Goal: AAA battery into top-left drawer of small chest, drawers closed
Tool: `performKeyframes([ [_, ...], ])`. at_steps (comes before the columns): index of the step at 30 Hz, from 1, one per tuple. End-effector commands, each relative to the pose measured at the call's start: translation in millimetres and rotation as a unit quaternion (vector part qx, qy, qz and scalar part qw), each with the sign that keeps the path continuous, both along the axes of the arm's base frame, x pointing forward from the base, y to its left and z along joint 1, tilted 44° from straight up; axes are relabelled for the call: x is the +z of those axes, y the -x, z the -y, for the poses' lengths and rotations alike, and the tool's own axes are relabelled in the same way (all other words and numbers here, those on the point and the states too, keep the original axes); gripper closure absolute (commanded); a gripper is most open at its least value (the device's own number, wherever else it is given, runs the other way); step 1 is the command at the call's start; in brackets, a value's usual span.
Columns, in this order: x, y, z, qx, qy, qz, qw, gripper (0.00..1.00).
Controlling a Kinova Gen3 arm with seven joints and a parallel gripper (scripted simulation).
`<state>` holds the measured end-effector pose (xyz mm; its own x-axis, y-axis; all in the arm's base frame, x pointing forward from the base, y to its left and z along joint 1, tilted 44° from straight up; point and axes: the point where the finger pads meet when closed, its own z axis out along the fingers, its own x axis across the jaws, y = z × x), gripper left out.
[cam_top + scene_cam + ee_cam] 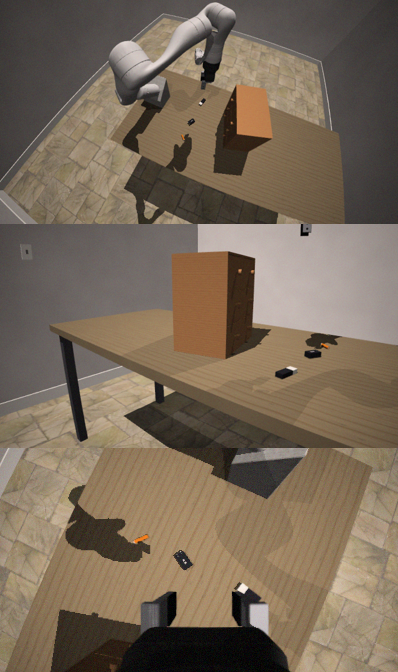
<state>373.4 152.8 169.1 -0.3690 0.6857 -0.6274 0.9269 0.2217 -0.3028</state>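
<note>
In the wrist view alone, the gripper (204,609) gapes wide, empty, above the table (150,493)

Chest (107,655) cut off at wrist view's bottom edge, tool (305,229) mostly cropped in exterior view

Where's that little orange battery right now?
The AAA battery lies on the wooden table, at the end of a row of three small items in the top view, just beyond the black block and in front of the chest's drawers.
</note>
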Motion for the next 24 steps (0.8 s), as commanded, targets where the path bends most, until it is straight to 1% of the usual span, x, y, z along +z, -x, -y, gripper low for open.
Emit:
performKeyframes([
  [1, 0.4, -1.5, -2.5, -0.01, 0.0, 0.014, 1.0, 0.0],
  [9, -0.1, -5.3, -4.0, -0.04, 0.002, 0.048, 0.998, 0.0],
  [24, -0.3, -6.8, -4.7, -0.053, 0.003, 0.061, 0.997, 0.0],
])
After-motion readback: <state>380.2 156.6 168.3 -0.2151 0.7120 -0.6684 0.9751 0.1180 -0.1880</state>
